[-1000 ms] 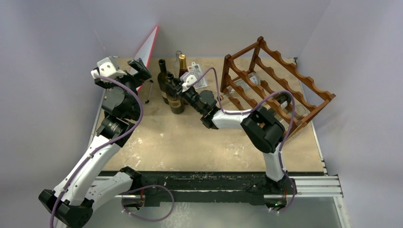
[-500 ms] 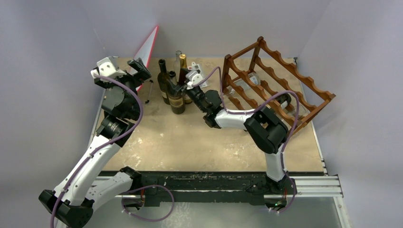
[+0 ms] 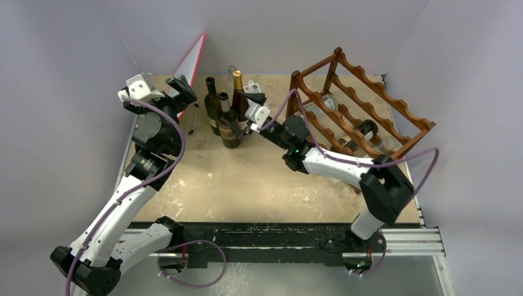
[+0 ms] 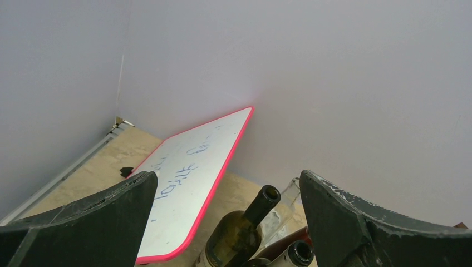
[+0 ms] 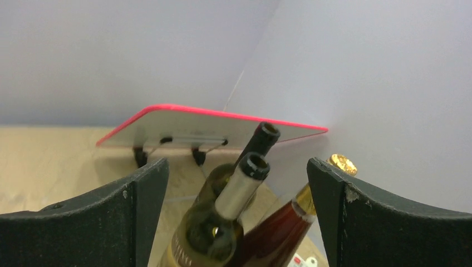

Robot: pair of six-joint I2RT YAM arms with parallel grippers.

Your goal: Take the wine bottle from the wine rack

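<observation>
Hovering spread and empty, right pincer (image 5: 236, 167) faces upright dark glass bottles (image 5: 214, 222), moving clear of the reddish-brown wooden wine rack (image 3: 395, 98).

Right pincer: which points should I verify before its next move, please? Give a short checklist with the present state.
1. Right pincer open: ok.
2. Nothing held in it: ok.
3. It is clear of the standing bottles: cannot tell.
4. Standing bottles upright: ok.
5. A dark bottle lies on the wine rack to take: ok.
6. Left pincer open, far from the rack: ok.
</observation>
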